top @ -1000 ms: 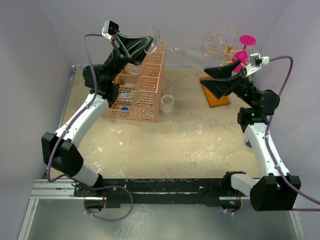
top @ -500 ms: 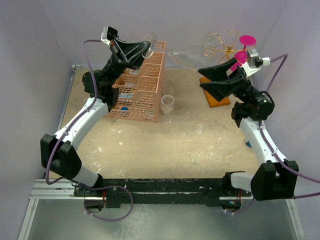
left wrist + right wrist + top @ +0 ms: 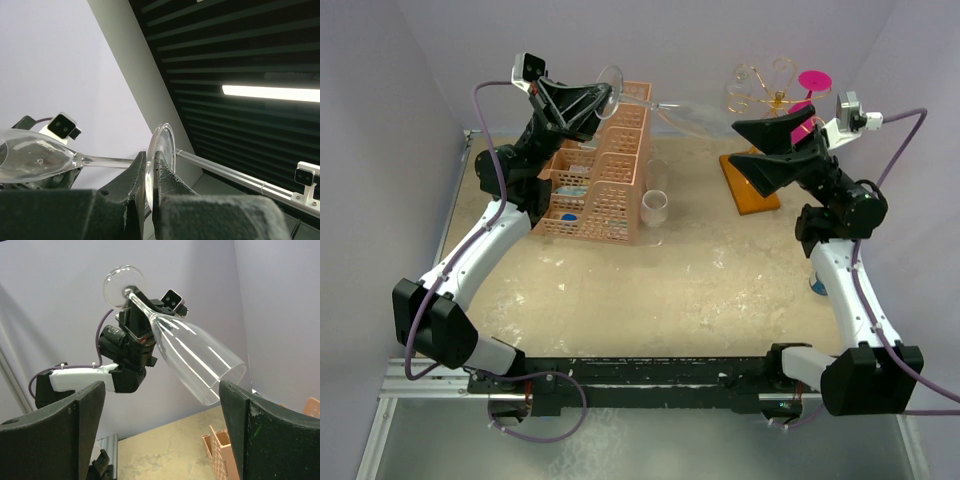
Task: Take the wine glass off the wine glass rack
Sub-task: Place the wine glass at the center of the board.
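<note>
A clear wine glass hangs sideways in the air above the table. My left gripper is shut on its round foot, pinching the disc edge-on between both fingers. The stem and bowl point towards the right arm. My right gripper stands open at the bowl's mouth. In the right wrist view the bowl sits high between the fingers, its rim close to the right finger, with no contact visible. The wine glass rack, gold wire on an orange base, stands behind the right gripper.
A peach lattice basket with small items inside stands at the back left, below the left gripper. A clear cup sits beside it. A pink glass hangs on the rack. A small blue object lies by the right arm.
The left arm has drawn the held glass a little to the left. The right gripper has lifted and pulled back slightly, still open at the bowl's mouth.
</note>
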Robot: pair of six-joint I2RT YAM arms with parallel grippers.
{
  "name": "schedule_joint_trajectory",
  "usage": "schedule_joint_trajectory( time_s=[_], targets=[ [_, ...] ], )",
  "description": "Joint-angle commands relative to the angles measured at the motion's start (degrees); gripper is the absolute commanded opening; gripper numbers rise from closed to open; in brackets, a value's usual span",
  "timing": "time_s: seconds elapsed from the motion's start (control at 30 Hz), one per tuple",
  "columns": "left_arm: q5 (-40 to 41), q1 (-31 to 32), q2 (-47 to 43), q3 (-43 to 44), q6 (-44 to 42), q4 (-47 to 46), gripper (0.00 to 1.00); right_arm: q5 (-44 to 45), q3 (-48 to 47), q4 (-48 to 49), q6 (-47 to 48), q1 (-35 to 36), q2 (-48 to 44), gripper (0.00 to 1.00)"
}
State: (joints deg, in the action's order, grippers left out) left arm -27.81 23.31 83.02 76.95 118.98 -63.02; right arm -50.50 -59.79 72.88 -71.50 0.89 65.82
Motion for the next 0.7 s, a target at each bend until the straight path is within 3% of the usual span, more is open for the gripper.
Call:
schedule_joint_trajectory(
  time_s=[0.0,0.37,0.57,0.67],
  targets=[
    [2.1,-0.1,-2.2,0.3,10.3,-6.5,0.00,-0.4,-4.0,5.5,-2.1,0.8,2.6,0.95],
    [2.9,0.0,-2.7,0.0,12.3,-8.7,0.00,1.1,-7.5,11.0,-6.8,6.3,6.6,0.90],
    [3.3,0.0,-2.7,-1.8,15.1,-10.4,0.00,-0.2,-10.2,18.8,-11.3,8.5,10.0,0.67],
    [2.1,0.1,-2.5,-1.8,17.7,-10.5,0.00,-1.1,-11.7,27.1,-14.8,8.7,12.0,0.61]
  ],
)
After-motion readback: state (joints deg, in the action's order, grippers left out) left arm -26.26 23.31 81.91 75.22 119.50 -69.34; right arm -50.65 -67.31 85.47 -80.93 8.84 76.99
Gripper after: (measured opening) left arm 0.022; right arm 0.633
